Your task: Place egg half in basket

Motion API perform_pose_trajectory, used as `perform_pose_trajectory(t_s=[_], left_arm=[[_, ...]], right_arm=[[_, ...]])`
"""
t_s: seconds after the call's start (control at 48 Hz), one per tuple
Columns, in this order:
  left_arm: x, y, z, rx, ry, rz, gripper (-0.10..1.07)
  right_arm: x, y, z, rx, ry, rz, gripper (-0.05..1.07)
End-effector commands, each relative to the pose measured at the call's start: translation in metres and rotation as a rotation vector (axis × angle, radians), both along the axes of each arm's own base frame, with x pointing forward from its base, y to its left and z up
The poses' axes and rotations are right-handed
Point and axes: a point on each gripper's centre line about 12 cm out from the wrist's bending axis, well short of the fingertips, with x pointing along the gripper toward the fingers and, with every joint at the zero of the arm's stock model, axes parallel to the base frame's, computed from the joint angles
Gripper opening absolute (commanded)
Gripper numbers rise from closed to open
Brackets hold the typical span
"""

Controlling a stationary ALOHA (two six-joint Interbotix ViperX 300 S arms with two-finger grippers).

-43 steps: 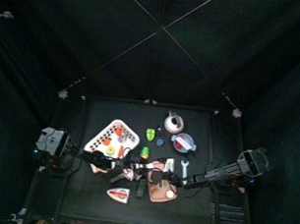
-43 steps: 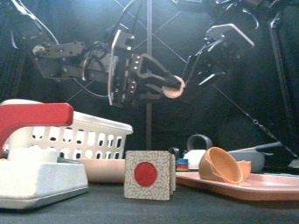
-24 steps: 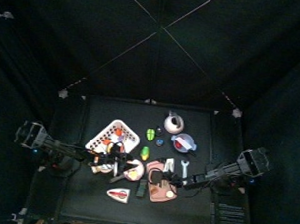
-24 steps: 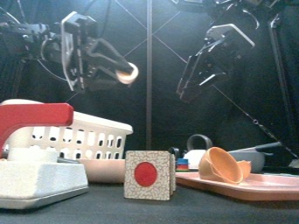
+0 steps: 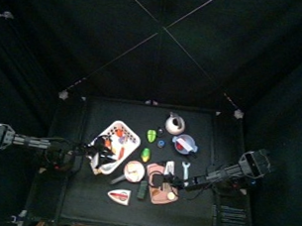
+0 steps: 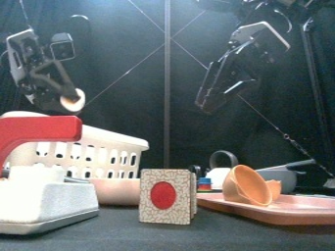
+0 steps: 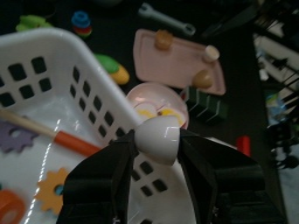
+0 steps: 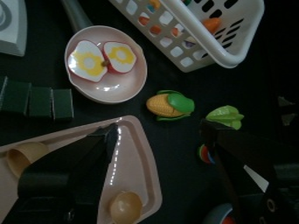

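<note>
Egg half in left end effector above basket.

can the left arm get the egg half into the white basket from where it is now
Probably yes. The left gripper is shut on the egg half and hangs above the white basket, whose top is open. The right gripper hangs apart on the other side, so nothing seems to block the drop.

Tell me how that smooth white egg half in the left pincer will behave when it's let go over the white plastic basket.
The smooth white egg half looks rigid and glossy, so probably slippery in the left pincer. Its rounded shell would likely roll or rock after landing in the white plastic basket. It seems light.
</note>
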Motion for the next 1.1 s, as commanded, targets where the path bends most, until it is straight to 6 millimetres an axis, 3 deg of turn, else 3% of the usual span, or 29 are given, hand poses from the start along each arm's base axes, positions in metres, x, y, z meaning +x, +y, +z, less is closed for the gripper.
perform_pose_trajectory(t_s=[0.0, 0.25, 0.646, 1.083], left_arm=[[-0.001, 0.004, -0.003, 0.031, 0.026, -0.006, 0.72], [-0.008, 0.003, -0.015, 0.046, 0.084, -0.023, 0.75], [-0.008, 0.003, -0.015, 0.044, 0.085, -0.021, 0.93], [-0.005, 0.004, -0.011, 0.048, 0.069, -0.020, 0.94]], right_arm=[[0.002, 0.000, 0.008, 0.011, -0.028, 0.008, 1.04], [0.002, -0.002, 0.005, 0.015, -0.019, 0.000, 1.04], [0.002, -0.003, 0.004, 0.014, -0.015, -0.001, 1.04], [0.002, -0.003, 0.003, 0.015, -0.013, -0.002, 1.04]])
